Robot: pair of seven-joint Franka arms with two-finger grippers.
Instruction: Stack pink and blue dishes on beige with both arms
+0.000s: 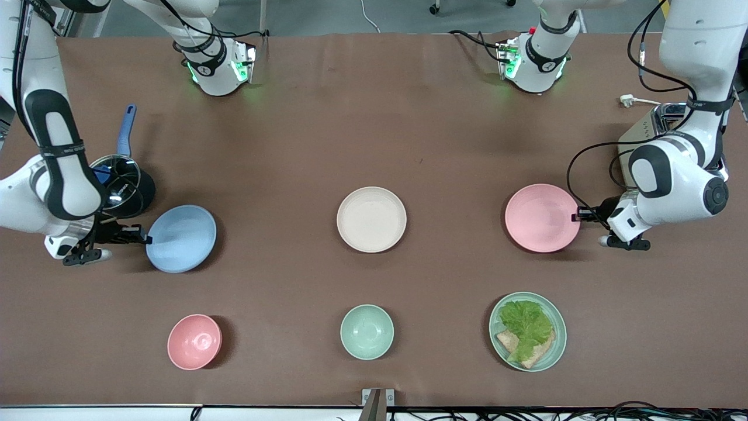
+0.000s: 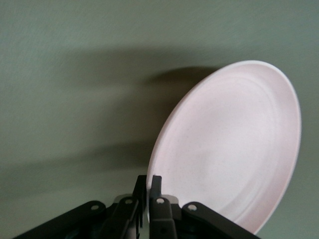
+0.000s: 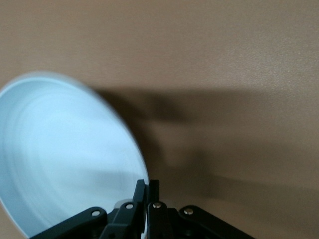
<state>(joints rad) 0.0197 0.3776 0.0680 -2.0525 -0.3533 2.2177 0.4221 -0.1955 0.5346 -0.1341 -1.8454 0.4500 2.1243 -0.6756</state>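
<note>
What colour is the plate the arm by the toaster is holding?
Pale pink. The left gripper pinches the pink plate by its rim; the front view shows it best.

both claws [image 1: 575,217] [image 1: 146,238] pinched closed, low

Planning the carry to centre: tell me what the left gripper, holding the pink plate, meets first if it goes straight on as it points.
Likely the beige plate. The left gripper grips the pink plate by its rim and points that way over bare table; its fingers are low above the table.
</note>
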